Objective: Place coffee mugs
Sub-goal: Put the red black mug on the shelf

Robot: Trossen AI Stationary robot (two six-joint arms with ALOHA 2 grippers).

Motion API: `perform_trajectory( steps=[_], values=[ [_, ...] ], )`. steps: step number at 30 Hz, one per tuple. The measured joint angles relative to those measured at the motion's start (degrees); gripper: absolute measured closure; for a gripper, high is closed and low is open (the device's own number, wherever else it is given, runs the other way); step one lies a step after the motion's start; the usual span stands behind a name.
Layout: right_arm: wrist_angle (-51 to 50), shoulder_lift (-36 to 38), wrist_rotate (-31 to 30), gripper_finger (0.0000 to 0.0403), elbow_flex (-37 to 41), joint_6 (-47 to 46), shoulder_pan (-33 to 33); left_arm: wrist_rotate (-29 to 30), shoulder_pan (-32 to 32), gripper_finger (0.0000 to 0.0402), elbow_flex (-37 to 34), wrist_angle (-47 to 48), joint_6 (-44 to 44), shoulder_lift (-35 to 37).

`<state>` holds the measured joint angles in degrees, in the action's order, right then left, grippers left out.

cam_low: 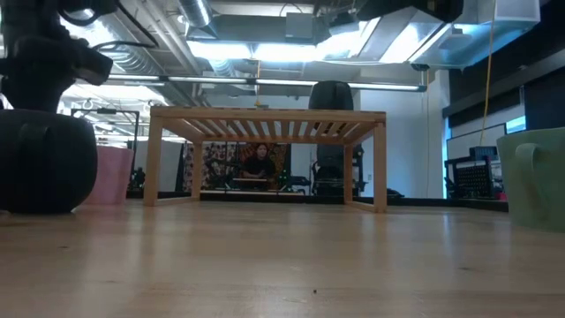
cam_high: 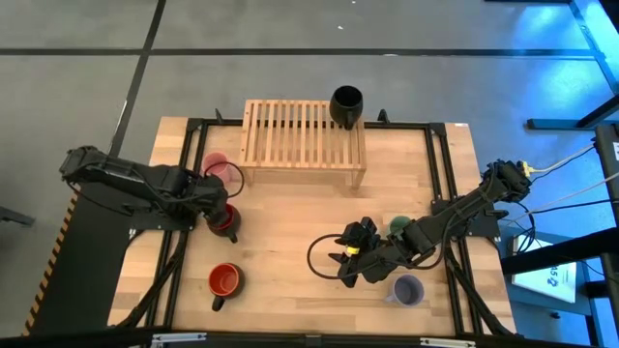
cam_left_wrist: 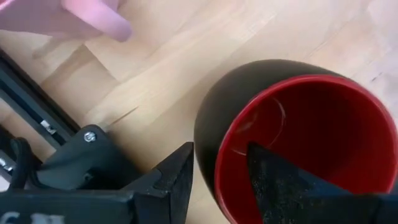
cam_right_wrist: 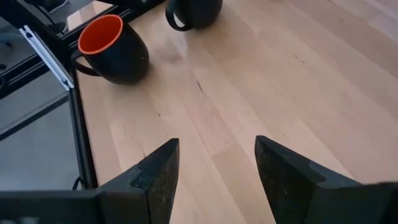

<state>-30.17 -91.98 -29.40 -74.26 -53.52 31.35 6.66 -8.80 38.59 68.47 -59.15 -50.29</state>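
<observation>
My left gripper (cam_high: 223,217) (cam_left_wrist: 221,154) is open over the dark red mug (cam_high: 225,222) (cam_left_wrist: 298,124), which is black outside and red inside. It stands upright on the table (cam_low: 44,163), with one finger inside and one outside its rim. The pink mug (cam_high: 221,170) stands just beyond it. The orange mug (cam_high: 224,280) (cam_right_wrist: 113,50) is near the front edge. The black mug (cam_high: 346,104) stands on the wooden rack (cam_high: 303,143). My right gripper (cam_high: 338,263) (cam_right_wrist: 217,146) hangs open over bare table, with the green mug (cam_high: 398,225) and lavender mug (cam_high: 408,289) beside its arm. My left gripper comes from above with its fingers astride the dark red mug's rim (cam_left_wrist: 208,165), on the side toward the table's left edge. One finger (cam_left_wrist: 180,177) stands outside the wall, the other (cam_left_wrist: 273,180) inside the bowl. I cannot tell whether either finger touches the wall.
A black metal frame (cam_high: 440,174) runs along the table's sides and back. The slatted rack has open room to the left of the black mug. Bare wood lies in the table's middle (cam_high: 290,227). A cable loops by the right gripper (cam_high: 314,256). A person sits far behind the table (cam_low: 259,163).
</observation>
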Motion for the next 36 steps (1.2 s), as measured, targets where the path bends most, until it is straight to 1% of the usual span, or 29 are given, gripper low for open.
perform_trajectory(
  steps=[5, 8, 13, 19, 20, 23, 26, 29, 32, 36],
  values=[
    [0.02, 0.00, -0.10, 0.0206, 0.00, 0.02, 0.00, -0.12, 1.00, 0.0259, -0.77, -0.41, 1.62, -0.75],
    [0.01, 0.00, -0.12, 0.0206, 0.00, 0.01, 0.00, -0.16, 1.37, 0.0270, -0.92, -1.60, 2.76, -0.81],
    [0.04, 0.00, -0.62, 0.0206, 0.00, 0.02, 0.00, -0.14, 2.13, 0.0315, -0.93, -2.27, 2.95, -0.76],
    [0.04, 0.00, -0.61, 0.0206, 0.00, 0.02, 0.00, 0.78, 2.18, 0.0384, -1.10, -2.12, 3.96, -0.85],
    [0.04, 0.00, -0.61, 0.0206, 0.00, 0.02, 0.00, 0.73, 2.24, 0.0389, -1.10, -2.53, 4.01, -0.77],
    [0.04, 0.00, -0.62, 0.0206, 0.00, 0.02, 0.00, 0.82, 2.19, 0.0390, -1.05, -2.52, 3.89, -0.82],
    [0.04, 0.00, -0.61, 0.0206, 0.00, 0.02, 0.00, -0.64, 2.19, 0.0391, -0.98, -4.50, 2.45, -0.80],
    [0.34, 0.00, -1.61, 0.0206, 0.00, 0.99, 0.00, -2.18, 2.08, 0.0391, 1.44, -6.23, 1.00, -0.76],
    [3.31, 0.00, -3.59, 0.0206, 0.00, 5.61, 0.00, -1.71, 1.68, 0.0391, 5.53, -8.74, 0.79, -0.76],
    [11.08, 0.02, -7.41, 0.0206, 0.00, 14.53, 0.00, 0.91, 1.67, 0.0391, 10.09, -14.07, 0.76, -0.90]
  ],
)
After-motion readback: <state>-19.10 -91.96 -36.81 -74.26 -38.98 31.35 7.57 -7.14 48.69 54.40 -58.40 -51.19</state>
